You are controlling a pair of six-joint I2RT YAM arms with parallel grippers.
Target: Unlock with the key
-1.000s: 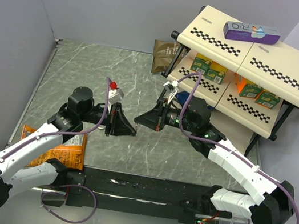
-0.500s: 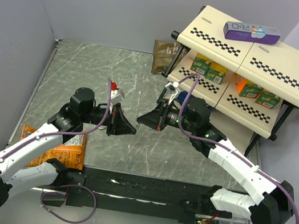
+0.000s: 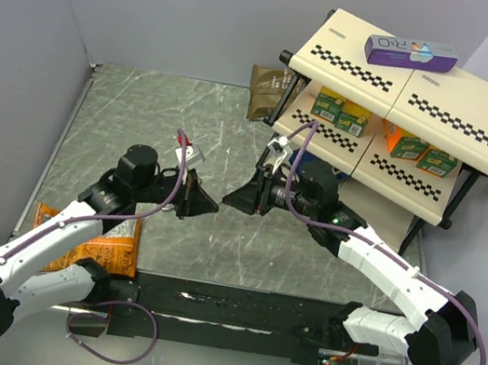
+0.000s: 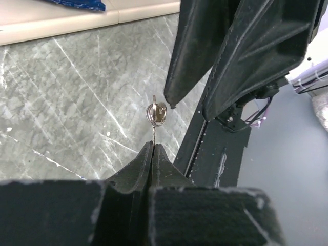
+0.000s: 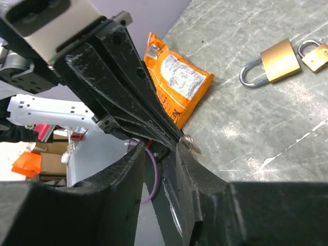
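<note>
My left gripper (image 4: 154, 146) is pinched fully shut on the blade of the tiny silvery metal key (image 4: 155, 123). The key stands upright out of the fingertips with its head and thin grey wire ring free above them. I read that as a hold meant to keep the head exposed for the other arm, though the blade that must enter a lock is the part now buried. The right gripper (image 5: 161, 148) faces it tip to tip, jaws partly apart and holding nothing, one fingertip just beside the key's head but not closed on it. Both grippers meet in the air over the middle of the grey marbled tabletop (image 3: 142, 117), toward its near edge, so the key is carried and not resting on anything. I'd judge this a hand-over or regrasp, with the unlocking not yet begun. Two brass padlocks lie flat on the tabletop, touched by neither gripper: a larger brass padlock with a silver shackle (image 5: 277, 61) and a smaller brass padlock (image 5: 315, 55) just beside it. I cannot find them in the overhead view. One crinkled orange snack bag (image 3: 109, 249) sits by the near left corner, under the left arm. One cream checker-trimmed three-tier shelf (image 3: 447, 105) fills the far right corner, with one purple box (image 3: 411, 51) on top. So I count one key, two padlocks, one orange bag, one shelf.
</note>
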